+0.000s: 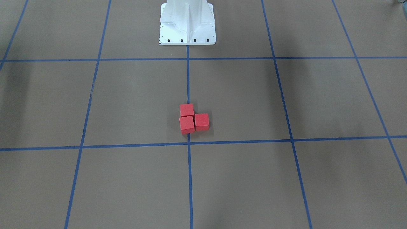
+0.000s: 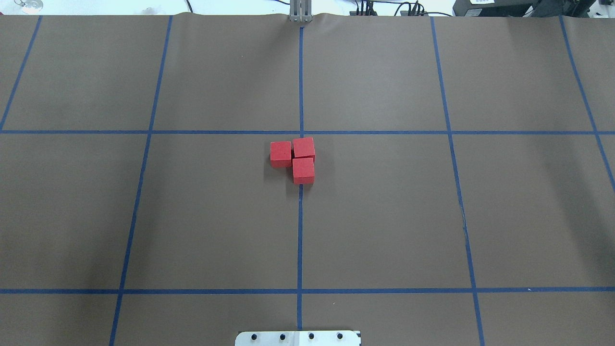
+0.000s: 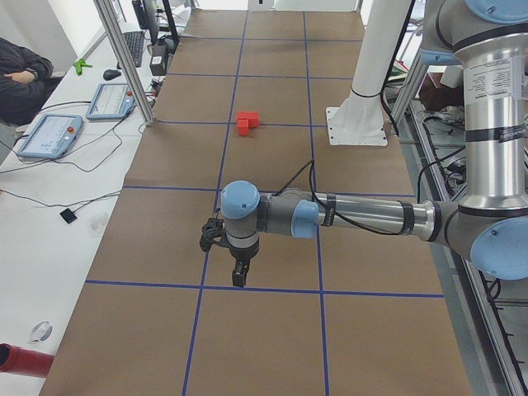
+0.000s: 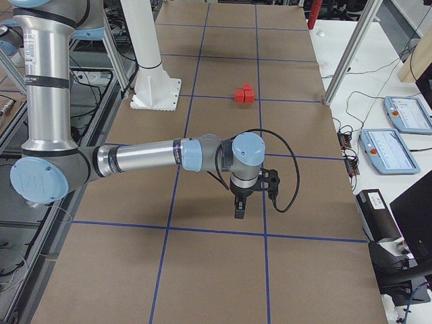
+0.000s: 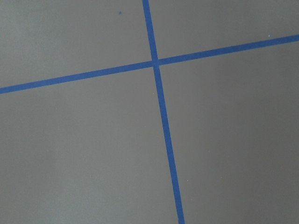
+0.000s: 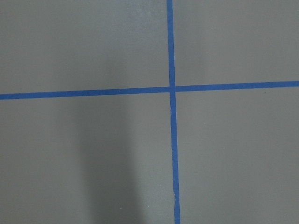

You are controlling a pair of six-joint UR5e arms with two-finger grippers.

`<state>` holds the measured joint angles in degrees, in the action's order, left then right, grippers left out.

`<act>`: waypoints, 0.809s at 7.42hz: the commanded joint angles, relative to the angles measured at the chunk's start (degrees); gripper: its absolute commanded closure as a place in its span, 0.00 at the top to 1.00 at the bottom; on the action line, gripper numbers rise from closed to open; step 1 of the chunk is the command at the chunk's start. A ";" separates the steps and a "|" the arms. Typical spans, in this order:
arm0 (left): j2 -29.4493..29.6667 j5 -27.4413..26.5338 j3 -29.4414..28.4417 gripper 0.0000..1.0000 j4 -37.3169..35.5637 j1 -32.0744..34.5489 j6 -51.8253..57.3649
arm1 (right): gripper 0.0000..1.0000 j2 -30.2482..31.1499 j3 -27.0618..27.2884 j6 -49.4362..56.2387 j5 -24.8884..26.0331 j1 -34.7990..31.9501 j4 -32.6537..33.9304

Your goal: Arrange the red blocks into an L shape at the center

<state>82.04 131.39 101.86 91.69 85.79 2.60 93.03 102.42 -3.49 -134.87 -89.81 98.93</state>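
We see the bench (image 2: 144, 216), the left arm (image 3: 355, 216) over its left end, the right arm (image 4: 148, 158) over its right. Whether the left gripper (image 3: 238, 279) or right gripper (image 4: 239, 210) is spread, we cannot tell. The red blocks (image 2: 303, 170) touch in an L just beside the center (image 2: 301, 132), well apart from every edge and both grippers.

3 plain matte red blocks (image 2: 303, 149); brown table (image 2: 384, 216) ruled by a blue tape grid (image 2: 300, 230); white base plate (image 1: 187, 28) with black bolt dots; left arm (image 3: 363, 216) and right arm (image 4: 142, 156) silver, with pale-blue joint caps.
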 commanded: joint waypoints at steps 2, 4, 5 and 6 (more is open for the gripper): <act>-0.04 0.00 -0.09 1.00 0.07 0.00 0.30 | 0.99 1.27 -0.29 4.63 0.14 -0.37 0.12; 0.05 0.00 -0.09 1.00 -0.02 0.00 0.39 | 0.99 1.18 -0.20 4.54 0.13 -0.37 0.12; 0.05 0.00 -0.17 1.00 -0.02 0.00 0.39 | 0.99 1.18 -0.20 4.63 0.13 -0.37 0.12; 0.05 0.00 -0.61 1.00 0.16 0.00 0.30 | 0.99 1.18 -0.11 4.54 0.13 -0.37 0.12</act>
<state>82.08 131.39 101.61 91.71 85.77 2.96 94.22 102.24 1.08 -134.74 -90.17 99.05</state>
